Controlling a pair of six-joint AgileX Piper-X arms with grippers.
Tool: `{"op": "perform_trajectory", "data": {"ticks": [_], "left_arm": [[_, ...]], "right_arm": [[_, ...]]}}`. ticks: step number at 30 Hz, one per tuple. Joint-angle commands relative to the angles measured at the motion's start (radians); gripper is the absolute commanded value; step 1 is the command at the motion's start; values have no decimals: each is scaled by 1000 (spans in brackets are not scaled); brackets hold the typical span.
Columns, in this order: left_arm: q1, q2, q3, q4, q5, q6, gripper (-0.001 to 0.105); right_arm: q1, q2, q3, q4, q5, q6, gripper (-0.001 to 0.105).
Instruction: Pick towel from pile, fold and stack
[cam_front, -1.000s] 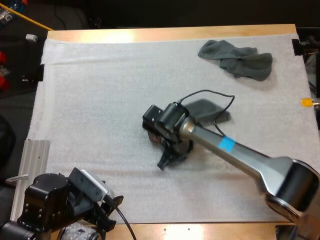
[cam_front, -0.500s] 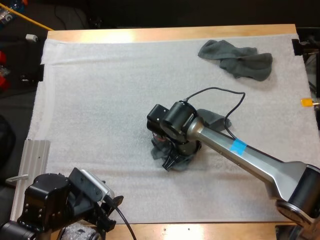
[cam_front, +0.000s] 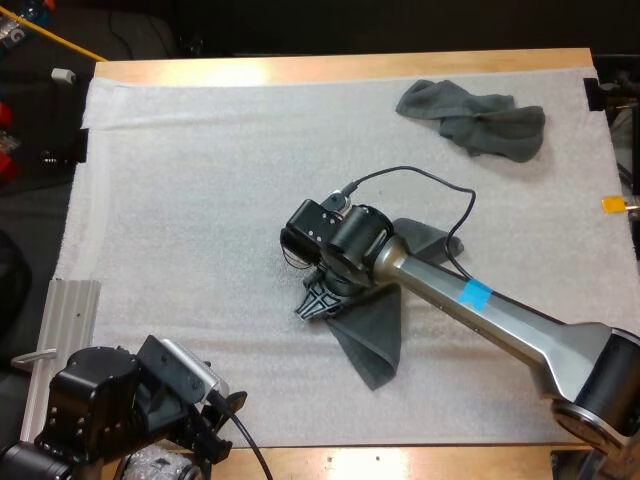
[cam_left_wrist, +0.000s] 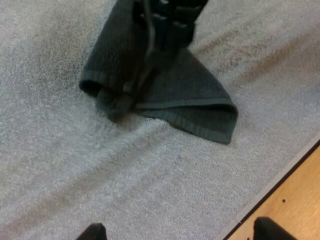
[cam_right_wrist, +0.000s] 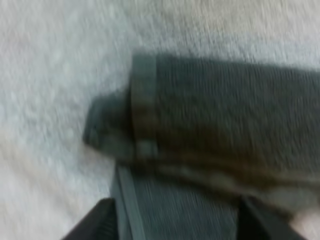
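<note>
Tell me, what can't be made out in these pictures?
- High view: the right arm hides the middle of the spread towel.
- Right wrist view: blur smears that towel's hem.
- High view: its own folds hide whether the far crumpled pile is one towel or several.

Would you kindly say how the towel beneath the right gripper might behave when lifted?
The towel would probably droop limply: it lies in soft folds on the mat. It is likely light, being thin cloth, and its fuzzy weave should resist slipping.
</note>
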Motion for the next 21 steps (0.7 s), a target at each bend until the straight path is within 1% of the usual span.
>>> {"op": "perform_trajectory", "data": {"ticks": [1,11,16,21], "left_arm": [[-5,1,-3,4,1,1,58],[-5,1,-3,64,1,-1,58],[-5,1,-3,67,1,-9,58],[-5,1,-3,67,1,-9,58]], "right_arm": [[-5,-4,17,-55,-9,14,46],[-5,113,20,-96,-33,18,46],[-5,162,20,-99,-70,20,46],[-5,190,20,-108,-72,35,46]]}}
